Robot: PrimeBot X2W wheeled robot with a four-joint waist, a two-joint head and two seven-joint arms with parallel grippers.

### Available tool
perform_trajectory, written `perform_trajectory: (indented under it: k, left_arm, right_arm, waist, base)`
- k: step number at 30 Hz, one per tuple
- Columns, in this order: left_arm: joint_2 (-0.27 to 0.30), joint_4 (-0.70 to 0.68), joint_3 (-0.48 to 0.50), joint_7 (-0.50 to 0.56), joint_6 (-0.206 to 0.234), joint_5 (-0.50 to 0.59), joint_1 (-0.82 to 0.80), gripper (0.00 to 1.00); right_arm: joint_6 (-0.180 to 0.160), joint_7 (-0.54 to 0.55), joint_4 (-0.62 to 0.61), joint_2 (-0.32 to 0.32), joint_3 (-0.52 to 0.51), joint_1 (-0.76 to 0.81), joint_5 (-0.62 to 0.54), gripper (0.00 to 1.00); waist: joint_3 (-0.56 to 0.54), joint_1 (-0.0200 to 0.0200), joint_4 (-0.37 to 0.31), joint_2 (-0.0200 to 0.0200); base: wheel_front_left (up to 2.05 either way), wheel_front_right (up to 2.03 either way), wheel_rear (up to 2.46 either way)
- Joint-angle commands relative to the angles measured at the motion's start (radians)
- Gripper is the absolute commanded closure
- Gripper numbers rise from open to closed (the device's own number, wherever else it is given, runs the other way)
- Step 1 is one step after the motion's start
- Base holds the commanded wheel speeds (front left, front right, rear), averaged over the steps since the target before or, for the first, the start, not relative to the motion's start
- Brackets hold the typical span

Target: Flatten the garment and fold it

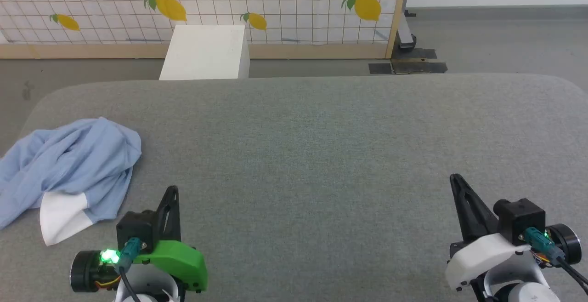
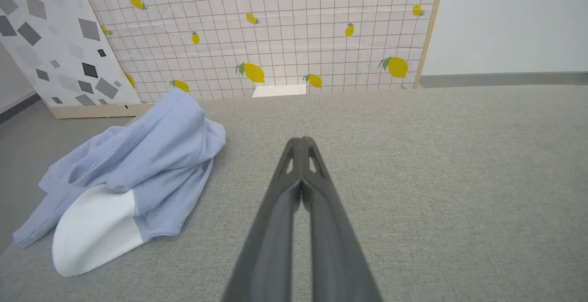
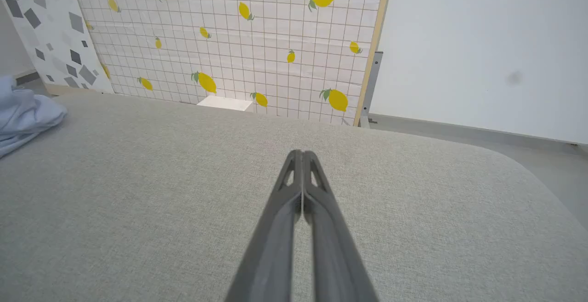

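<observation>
The garment (image 1: pixel 73 164) is a light blue T-shirt lying crumpled in a heap at the left edge of the grey table (image 1: pixel 321 155), with a white panel turned out at its near side. The left wrist view has the garment (image 2: pixel 138 164) left of my fingers. My left gripper (image 1: pixel 172 190) is shut and empty, hovering just right of the heap and apart from it; its tips (image 2: pixel 301 142) are pressed together. My right gripper (image 1: pixel 455 179) is shut and empty over bare table far to the right, tips closed (image 3: pixel 301 154). A bit of the garment (image 3: pixel 23 113) peeks in at the right wrist view's left edge.
The grey fabric-covered table has rounded far corners. Behind it stands a white box (image 1: pixel 204 54) on the floor before a lemon-patterned tiled screen (image 1: pixel 206 3) with a wooden frame. A metal base (image 1: pixel 406 60) sits on the floor at the back right.
</observation>
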Motion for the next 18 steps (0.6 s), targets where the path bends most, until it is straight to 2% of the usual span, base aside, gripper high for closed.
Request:
perform_trajectory:
  k: [1, 18]
  left_arm:
    - [-0.006, 0.004, 0.004, 0.001, -0.001, 0.01, -0.019, 1.0]
    - [-0.006, 0.004, 0.004, 0.001, -0.001, 0.01, -0.019, 1.0]
  right_arm:
    - [-0.002, 0.003, 0.002, 0.001, 0.002, -0.015, -0.007, 1.0]
    - [-0.002, 0.003, 0.002, 0.001, 0.002, -0.015, -0.007, 1.0]
  waist:
    - [0.0, 0.0, 0.0, 0.0]
    - [0.0, 0.0, 0.0, 0.0]
  base:
    - [0.0, 0.0, 0.0]
    - [0.0, 0.0, 0.0]
